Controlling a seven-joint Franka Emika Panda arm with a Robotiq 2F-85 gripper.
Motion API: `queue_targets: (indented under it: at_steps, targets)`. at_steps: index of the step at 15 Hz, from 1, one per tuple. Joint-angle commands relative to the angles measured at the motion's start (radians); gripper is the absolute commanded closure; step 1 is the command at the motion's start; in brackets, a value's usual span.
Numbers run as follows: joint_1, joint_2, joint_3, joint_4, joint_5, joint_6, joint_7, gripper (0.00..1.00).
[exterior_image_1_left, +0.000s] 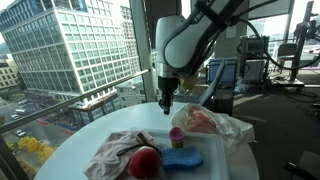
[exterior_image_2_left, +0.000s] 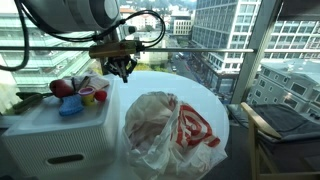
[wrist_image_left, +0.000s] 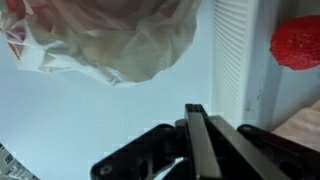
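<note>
The tool (wrist_image_left: 196, 112) was clenched, its two fingers pressed flat together with nothing seen between them. In both exterior views it hung point-down above the desk (exterior_image_2_left: 180, 85), near the edge of a low white cabinet (exterior_image_2_left: 60, 135) and apart from everything on it.

The nearest thing ahead of it was the bag (wrist_image_left: 110, 40), which lay on the desk just beyond the fingertips in the wrist view and toward the near side of the round top in an exterior view (exterior_image_2_left: 160, 130). It was not touched.

By its look the bag would be light and soft: thin, crinkled film that gives under any push and slides easily on the smooth top. It would likely slip from a shallow pinch. The best hold, I judged, was a raised fold or the bunched top, where several layers come together, not the flat stretched side. What was inside could not be made out, so its weight stayed uncertain.

It was pale and half see-through, creased all over, slumped in a loose heap, with red printing showing on one side.

On the cabinet sat a red ball (exterior_image_1_left: 145, 162), a blue piece (exterior_image_1_left: 182, 159) and a small cup (exterior_image_1_left: 177, 135).
</note>
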Motion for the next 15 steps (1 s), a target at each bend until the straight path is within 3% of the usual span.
queue_targets:
  at_steps: [1,3,9,11,15]
  targets:
    - [-0.022,-0.036,-0.049,-0.040,-0.093,0.008,0.147,0.67]
    - [-0.033,-0.033,-0.046,-0.051,-0.049,0.000,0.144,0.65]
    - [-0.034,-0.102,0.049,-0.055,0.341,-0.044,-0.011,0.19]
    - [-0.019,-0.117,0.062,-0.050,0.401,-0.053,-0.029,0.04]
    - [0.002,-0.116,0.069,-0.055,0.434,-0.119,-0.031,0.00]
